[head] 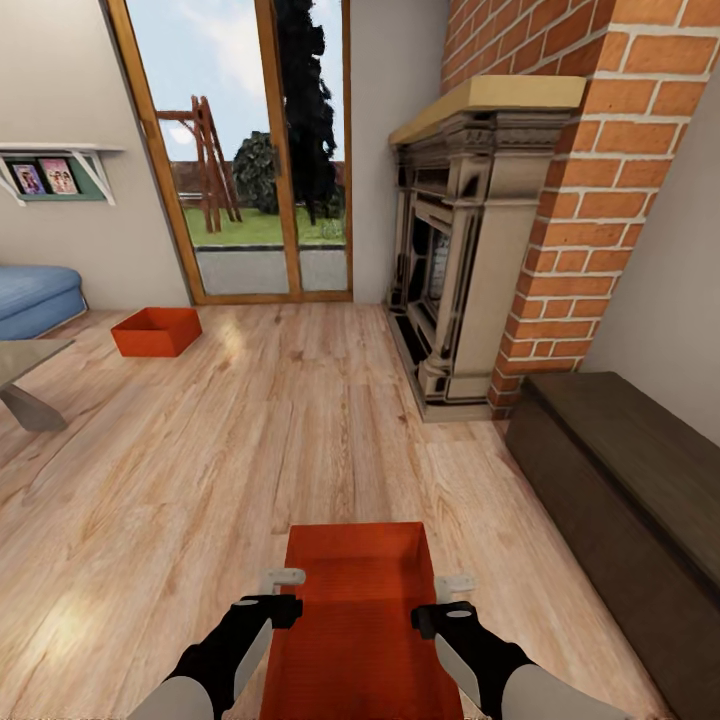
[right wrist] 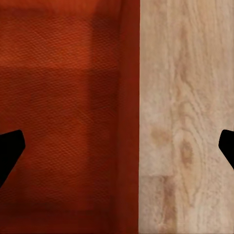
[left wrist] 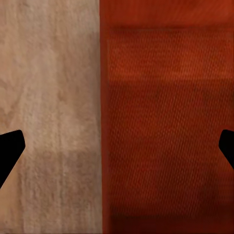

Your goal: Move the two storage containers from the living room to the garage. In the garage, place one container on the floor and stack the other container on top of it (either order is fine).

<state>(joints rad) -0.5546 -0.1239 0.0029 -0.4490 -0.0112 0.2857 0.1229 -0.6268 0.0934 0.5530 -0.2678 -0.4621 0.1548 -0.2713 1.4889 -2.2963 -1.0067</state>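
The near bin (head: 362, 620) looks stiff and light, best pinched by its side walls, which the left gripper (head: 284, 590) and right gripper (head: 444, 597) straddle with jaws spread.

Container (head: 360, 600) btwn both arms, 2nd container (head: 156, 331) far left, fireplace (head: 470, 250) right.

Orange-red container (right wrist: 63, 117) wall beside wood-plank floor (right wrist: 185, 117), between spread fingertips (right wrist: 9, 151)
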